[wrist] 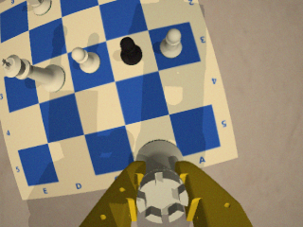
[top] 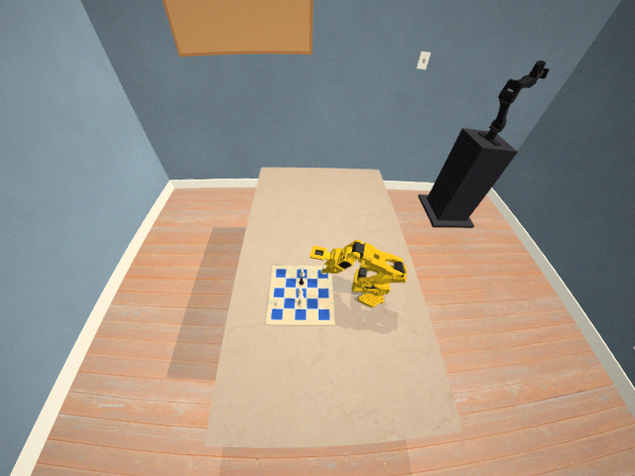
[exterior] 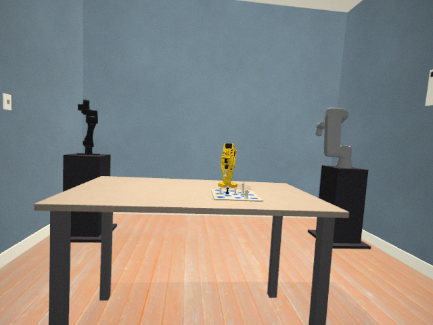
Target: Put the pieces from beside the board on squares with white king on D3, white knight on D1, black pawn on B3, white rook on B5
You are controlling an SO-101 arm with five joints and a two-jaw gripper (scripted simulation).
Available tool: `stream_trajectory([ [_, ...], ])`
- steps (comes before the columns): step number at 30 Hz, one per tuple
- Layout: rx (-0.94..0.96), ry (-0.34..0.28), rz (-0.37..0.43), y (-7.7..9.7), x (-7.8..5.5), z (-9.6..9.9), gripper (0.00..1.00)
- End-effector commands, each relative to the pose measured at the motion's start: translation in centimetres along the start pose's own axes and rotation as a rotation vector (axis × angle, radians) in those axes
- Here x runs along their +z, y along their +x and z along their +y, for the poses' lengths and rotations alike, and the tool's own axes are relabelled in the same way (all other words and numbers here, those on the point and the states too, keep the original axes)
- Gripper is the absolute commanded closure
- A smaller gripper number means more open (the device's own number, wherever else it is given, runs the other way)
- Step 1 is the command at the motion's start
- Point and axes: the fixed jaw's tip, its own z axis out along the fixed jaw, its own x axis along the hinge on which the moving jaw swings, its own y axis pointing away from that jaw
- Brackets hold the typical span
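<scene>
My gripper (top: 325, 268) (exterior: 225, 174) (wrist: 161, 169) is shut on the white rook (wrist: 162, 196). The rook is held above the board (top: 269, 319) (wrist: 229, 150), near its 5 edge, and hides part of B5 in the wrist view. The white king (top: 300, 300) (exterior: 243, 189) (wrist: 51, 78) stands upright on D3. The black pawn (top: 301, 282) (exterior: 227, 191) (wrist: 131, 53) stands upright on B3. A white piece (top: 275, 302) (exterior: 246, 194) (wrist: 41, 6), apparently the knight, stands on D1, partly cut off in the wrist view.
One white pawn (exterior: 220, 191) (wrist: 171, 44) stands on A3 and another white pawn (exterior: 235, 191) (wrist: 87, 61) on C3. The board lies on the beige table (top: 327, 389) (exterior: 147, 196), in front of the arm's base. Other robots on dark pedestals stand away from the table.
</scene>
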Motion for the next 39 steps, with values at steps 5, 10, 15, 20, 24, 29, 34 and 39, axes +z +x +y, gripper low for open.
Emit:
stream_trajectory([
  [5,-0.003,-0.01,0.0,0.42,-0.24,0.26,1.0],
  [10,-0.004,-0.01,0.0,0.44,-0.23,0.28,1.0],
  [15,-0.017,-0.018,0.0,0.7,-0.01,0.5,1.0],
  [20,-0.02,-0.019,0.0,0.76,0.03,0.54,1.0],
  [24,-0.019,-0.019,0.0,0.73,0.04,0.54,1.0],
  [29,-0.019,-0.019,0.0,0.64,0.07,0.54,1.0],
  [34,-0.019,-0.019,0.0,0.58,0.08,0.54,1.0],
  [39,-0.019,-0.019,0.0,0.58,0.09,0.54,1.0],
])
